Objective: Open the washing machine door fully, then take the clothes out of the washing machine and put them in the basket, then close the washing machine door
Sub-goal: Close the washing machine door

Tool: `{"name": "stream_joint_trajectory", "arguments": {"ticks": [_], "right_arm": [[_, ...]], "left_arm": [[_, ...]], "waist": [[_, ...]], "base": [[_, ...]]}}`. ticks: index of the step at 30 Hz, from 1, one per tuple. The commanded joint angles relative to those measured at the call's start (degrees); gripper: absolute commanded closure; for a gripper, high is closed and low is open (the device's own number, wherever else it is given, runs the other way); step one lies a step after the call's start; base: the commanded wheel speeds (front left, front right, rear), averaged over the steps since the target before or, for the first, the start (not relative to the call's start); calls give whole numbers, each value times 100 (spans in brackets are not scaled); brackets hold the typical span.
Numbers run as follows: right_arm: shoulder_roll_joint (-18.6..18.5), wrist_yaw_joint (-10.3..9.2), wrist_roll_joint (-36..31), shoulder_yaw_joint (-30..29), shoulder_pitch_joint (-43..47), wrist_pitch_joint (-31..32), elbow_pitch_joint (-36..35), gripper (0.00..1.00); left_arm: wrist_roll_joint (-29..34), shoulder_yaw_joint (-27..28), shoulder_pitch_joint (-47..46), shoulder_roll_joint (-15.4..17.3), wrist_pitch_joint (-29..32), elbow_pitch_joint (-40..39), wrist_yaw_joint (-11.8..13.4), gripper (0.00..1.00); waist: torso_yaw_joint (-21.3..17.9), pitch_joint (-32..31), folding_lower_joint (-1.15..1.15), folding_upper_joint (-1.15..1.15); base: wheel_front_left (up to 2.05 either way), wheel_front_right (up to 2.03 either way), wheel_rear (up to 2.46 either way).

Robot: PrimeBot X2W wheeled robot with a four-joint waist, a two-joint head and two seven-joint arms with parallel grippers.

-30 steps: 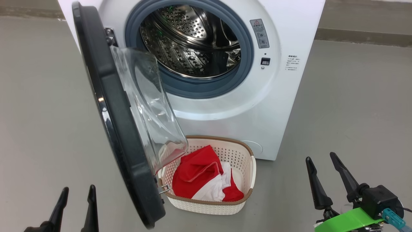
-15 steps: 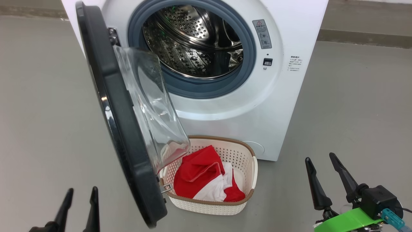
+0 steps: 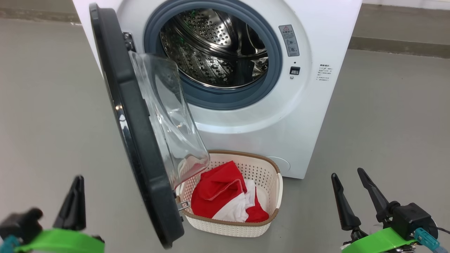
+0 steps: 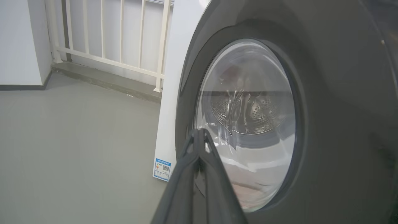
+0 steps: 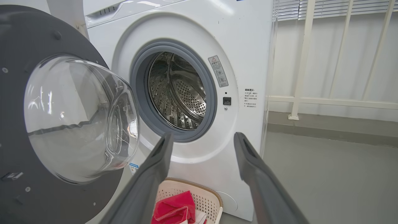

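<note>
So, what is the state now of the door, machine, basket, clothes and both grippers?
washing machine door: open, swung out wide.
washing machine: nothing visible inside.
basket: upright on floor, partly filled.
clothes: heaped inside it.
left gripper: fingers shut, empty.
right gripper: fingers open, empty.

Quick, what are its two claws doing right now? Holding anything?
Left gripper: jaws closed, holding nothing.
Right gripper: jaws open, holding nothing.

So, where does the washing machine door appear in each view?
Head view: door left of centre, open, seen edge-on.
Left wrist view: door on the right side, outer face.
Right wrist view: door at the left, inner face.
Shared landmark: the steel drum, seen through the door glass in the left wrist view.
</note>
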Motion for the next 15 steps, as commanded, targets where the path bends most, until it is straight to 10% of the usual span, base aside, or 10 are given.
{"name": "stream_joint_trajectory", "arguments": {"ticks": [1,8,15], "right_arm": [[-32,36,68,156,-169,-37,-120,0],[-31,36,85,158,-138,-37,-123,0],[-31,36,84,162,-150,-37,-127,0]], "left_arm": [[-178,241,-327,98,160,-216,-11,100],[-2036,857,-888,-350,1398,-815,363,100],[-4680,1206,-1259,-517,2620,-1285,1497,100]], "waist": [[-11,-7,0,0],[-98,0,0,0],[-204,60,0,0]], "base": [[0,0,0],[0,0,0],[0,0,0]]}}
